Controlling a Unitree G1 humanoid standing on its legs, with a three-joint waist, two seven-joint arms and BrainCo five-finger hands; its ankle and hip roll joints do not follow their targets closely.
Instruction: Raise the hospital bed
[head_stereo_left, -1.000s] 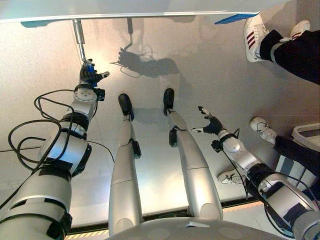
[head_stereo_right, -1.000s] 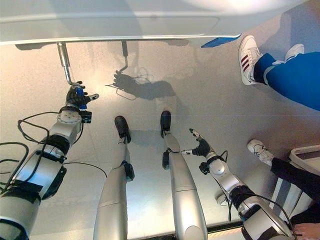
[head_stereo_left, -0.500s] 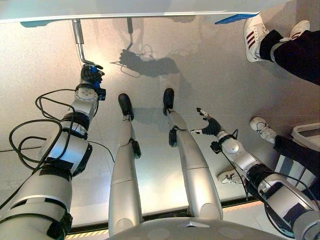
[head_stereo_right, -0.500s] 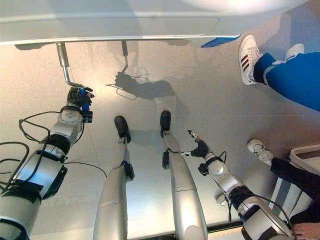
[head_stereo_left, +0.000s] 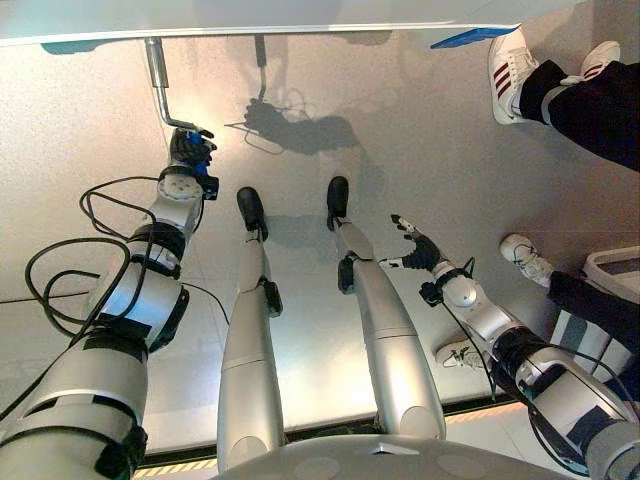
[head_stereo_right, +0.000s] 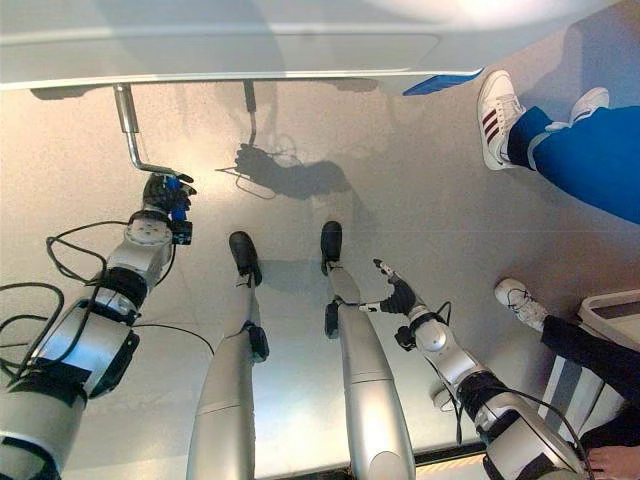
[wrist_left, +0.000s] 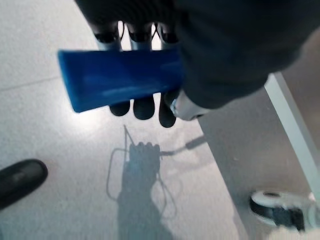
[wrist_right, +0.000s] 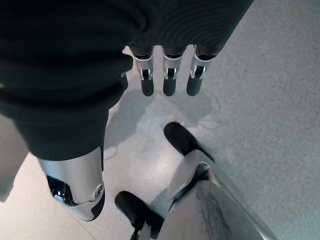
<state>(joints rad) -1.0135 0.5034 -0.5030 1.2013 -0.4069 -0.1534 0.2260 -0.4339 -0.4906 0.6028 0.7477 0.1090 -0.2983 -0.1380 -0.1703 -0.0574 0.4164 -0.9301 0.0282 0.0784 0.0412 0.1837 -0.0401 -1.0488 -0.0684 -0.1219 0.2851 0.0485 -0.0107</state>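
We see the left hand (head_stereo_left: 190, 152) curled round the blue grip (wrist_left: 120, 78) of the bed's crank (head_stereo_left: 158, 88), below the bed edge (head_stereo_left: 250, 30); the right hand (head_stereo_left: 420, 250) hangs apart, fingers straight, holding nothing.

A pale grey speckled floor (head_stereo_left: 420, 180) fills the frame. At the upper right and right edge, a person's white striped sneakers (head_stereo_left: 508, 72) stand on it; a white bin (head_stereo_left: 615, 272) sits at the right edge.

Left hand (head_stereo_left: 190, 150) curled, right hand (head_stereo_left: 420, 250) loose
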